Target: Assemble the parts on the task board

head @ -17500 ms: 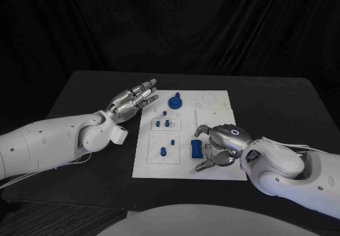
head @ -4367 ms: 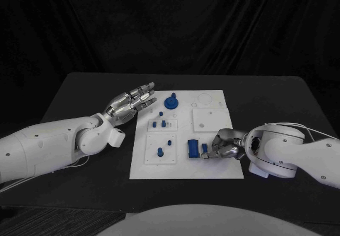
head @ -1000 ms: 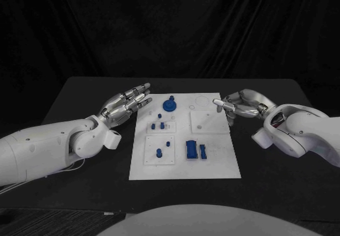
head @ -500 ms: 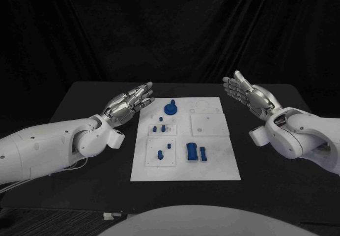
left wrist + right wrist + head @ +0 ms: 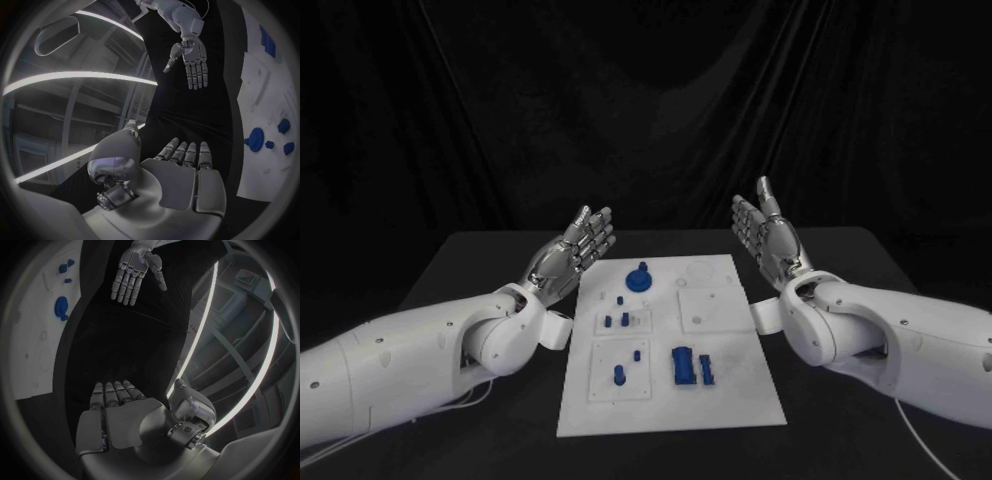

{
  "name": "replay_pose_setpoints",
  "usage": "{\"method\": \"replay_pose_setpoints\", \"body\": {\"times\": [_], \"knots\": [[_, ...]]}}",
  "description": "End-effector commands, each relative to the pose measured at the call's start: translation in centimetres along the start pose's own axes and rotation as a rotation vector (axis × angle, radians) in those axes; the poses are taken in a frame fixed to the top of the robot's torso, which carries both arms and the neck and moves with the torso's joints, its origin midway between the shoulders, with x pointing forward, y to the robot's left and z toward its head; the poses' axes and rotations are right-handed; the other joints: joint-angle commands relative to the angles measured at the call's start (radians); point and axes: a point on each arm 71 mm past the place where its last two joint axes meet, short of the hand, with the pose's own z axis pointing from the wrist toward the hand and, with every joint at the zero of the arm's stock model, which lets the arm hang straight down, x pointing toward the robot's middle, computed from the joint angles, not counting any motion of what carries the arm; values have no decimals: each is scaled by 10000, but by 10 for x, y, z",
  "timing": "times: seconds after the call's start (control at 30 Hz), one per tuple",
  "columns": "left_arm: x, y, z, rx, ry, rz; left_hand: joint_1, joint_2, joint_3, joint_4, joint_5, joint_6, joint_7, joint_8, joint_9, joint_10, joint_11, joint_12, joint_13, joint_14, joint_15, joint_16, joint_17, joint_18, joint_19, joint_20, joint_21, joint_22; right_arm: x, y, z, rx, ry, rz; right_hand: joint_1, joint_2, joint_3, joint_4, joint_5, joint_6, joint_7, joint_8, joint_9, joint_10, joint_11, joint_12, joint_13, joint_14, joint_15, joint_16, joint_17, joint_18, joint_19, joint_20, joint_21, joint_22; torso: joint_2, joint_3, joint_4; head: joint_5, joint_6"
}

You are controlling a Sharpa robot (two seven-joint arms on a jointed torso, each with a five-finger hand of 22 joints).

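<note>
left hand: the silver many-fingered left hand [image 5: 574,250] hangs above the table's left side, fingers straight and a bit apart, holding nothing. Looks like a parked pose that leaves the board unblocked.

right hand: the silver right hand [image 5: 766,232] mirrors it over the right side, flat, fingers apart, nothing in it.

board: the white rectangular task board [image 5: 733,400] lies flat mid-table between both arms, on the black table [image 5: 473,262].

parts: the small blue plastic parts sit on the board; round knobbed piece [image 5: 639,278] at the far end, a taller blue block [image 5: 684,364] nearer the robot, little pegs [image 5: 620,321] between them.

my guess: nothing's being worked right now. Can't tell if every piece is seated.
</note>
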Motion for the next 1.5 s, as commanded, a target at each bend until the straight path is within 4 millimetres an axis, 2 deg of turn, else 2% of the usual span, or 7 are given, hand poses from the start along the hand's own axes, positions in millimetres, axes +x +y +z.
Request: {"method": "replay_pose_setpoints", "body": {"times": [0.03,0.07,0.23,0.3,1.07,1.17,1.5], "knots": [[-2,1,4,-297,-1944,812,-1982,-1002,359,-451,-426,-979,-21,-86,-20,-22,-94,-34,-10,-4,-103,-37,-11,-329,-5,-285,-59,-14,-7,-5,1,100,-1864,746,-62,12,-2,-26,-35,-36,3,-35,-9,-43,-11,-36,-9,-51,0,-36,-9,-72,-53,-1,-35,-9,-272,28,-60,-93,533],[0,1,5,-317,-2167,878,-2141,-1002,383,-496,-464,-979,-21,-86,-20,-22,-94,-34,-10,-4,-103,-37,-11,-1069,-5,-285,-59,-14,-5,-6,2,128,-1978,837,-62,12,-2,-26,-35,-36,3,-35,-9,-43,-11,-36,-9,-51,0,-36,-9,-72,-53,-1,-35,-9,-303,31,-67,-110,627],[9,-1,11,-450,-3310,1179,-2816,-1002,1099,-667,-609,-979,-21,-86,-20,-22,-94,-34,-10,-4,-103,-37,-11,-1069,-5,-285,-59,-14,-1,-9,3,209,-2277,1071,-62,12,-2,-26,-35,-36,3,-35,-9,-43,-11,-36,-9,-51,0,-36,-9,-72,-53,-1,-35,-9,-410,42,-90,-167,953],[13,-3,14,-534,-3861,1302,-3156,-1002,1099,-1391,-1312,-979,-21,-86,-20,-22,-94,-34,-10,-4,-103,-37,-11,-1069,-5,-285,-59,-14,-1,-9,3,210,-2282,1074,-62,12,-2,-26,-35,-36,3,-35,-9,-43,-11,-36,-9,-51,0,-36,-9,-72,-53,-1,-35,-9,-432,45,-94,-179,1020],[23,-6,18,-793,-5210,1551,-4883,-1002,1099,-1391,-1312,-979,-21,-86,-20,-22,-94,-34,-10,-4,-103,-37,-11,-1069,-5,-285,-59,-14,-1,-9,3,210,-2282,1074,-62,12,-2,-26,-35,-36,3,-35,-9,-43,-11,-36,-9,-51,0,-36,-9,-72,-53,-1,-35,-9,-435,45,-95,-180,1029],[23,-6,18,-793,-5210,1551,-6059,-1002,1099,-1391,-1312,-979,-21,-86,-20,-22,-94,-34,-10,-4,-103,-37,-11,-1069,-5,-285,-59,-14,-1,-9,3,210,-2282,1074,-62,12,-2,-26,-35,-36,3,-35,-9,-43,-11,-36,-9,-51,0,-36,-9,-72,-53,-1,-35,-9,-435,45,-95,-180,1029],[23,-6,18,-793,-5210,1551,-6059,-1002,1099,-1391,-1312,-979,-21,-86,-20,-22,-94,-34,-10,-4,-103,-37,-11,-1069,-5,-285,-59,-14,-1,-9,3,210,-2282,1074,-62,12,-2,-26,-35,-36,3,-35,-9,-43,-11,-36,-9,-51,0,-36,-9,-72,-53,-1,-35,-9,-435,45,-95,-180,1029]]}}
